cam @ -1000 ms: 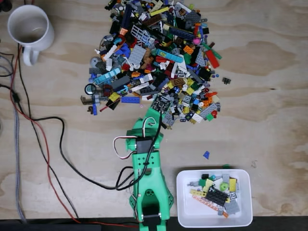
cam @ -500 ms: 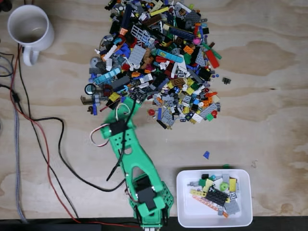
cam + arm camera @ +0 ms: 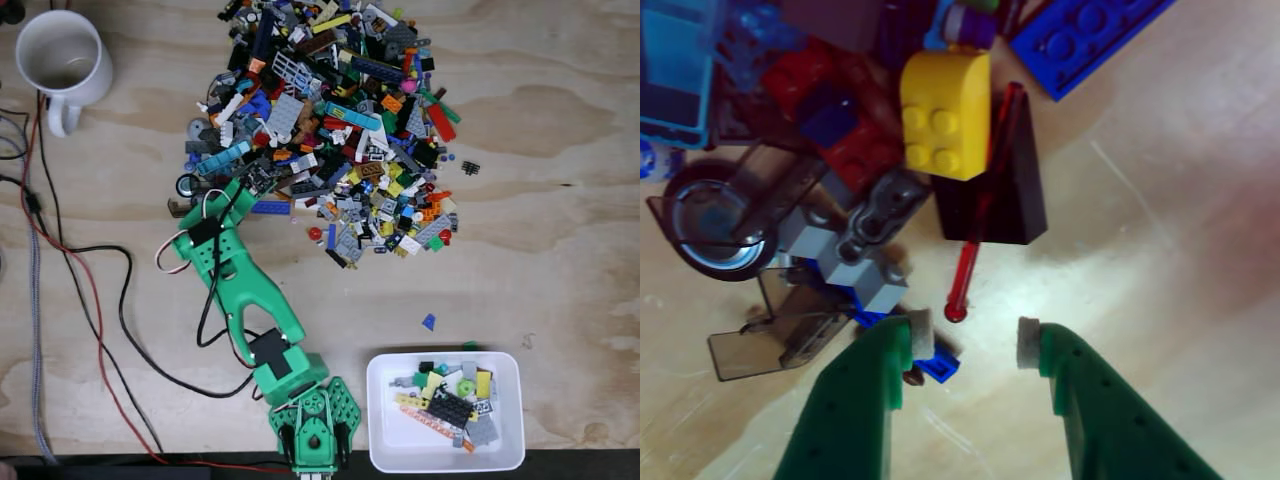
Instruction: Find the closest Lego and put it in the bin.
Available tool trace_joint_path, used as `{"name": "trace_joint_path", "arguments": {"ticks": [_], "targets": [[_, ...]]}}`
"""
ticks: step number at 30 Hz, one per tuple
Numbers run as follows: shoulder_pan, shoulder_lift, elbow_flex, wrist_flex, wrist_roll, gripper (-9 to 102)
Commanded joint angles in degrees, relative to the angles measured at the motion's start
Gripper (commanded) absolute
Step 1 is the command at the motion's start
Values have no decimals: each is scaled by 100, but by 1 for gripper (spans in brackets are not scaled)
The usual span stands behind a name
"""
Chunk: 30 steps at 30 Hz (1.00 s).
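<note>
Fingers of the gripper [image 3: 970, 340] stood open at lower centre over the red rod [image 3: 980, 215], risking snagging the small blue piece [image 3: 938, 366], bin [image 3: 445, 460] lower right.

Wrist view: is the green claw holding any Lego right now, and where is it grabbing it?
Nothing is held. The gripper is open over bare wood, with a thin red rod just ahead of the gap and a small blue piece beside one finger.
</note>
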Motion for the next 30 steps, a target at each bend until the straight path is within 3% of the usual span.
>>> {"name": "trace_joint_path", "arguments": {"ticks": [1,24,27,30], "targets": [[-132,-105,-668,-70,18,13],[53,-826,-949,-325,-325,0],[62,-800,-1187,-44,-422,0],[70,-606,-1705,738,-694,0]]}}
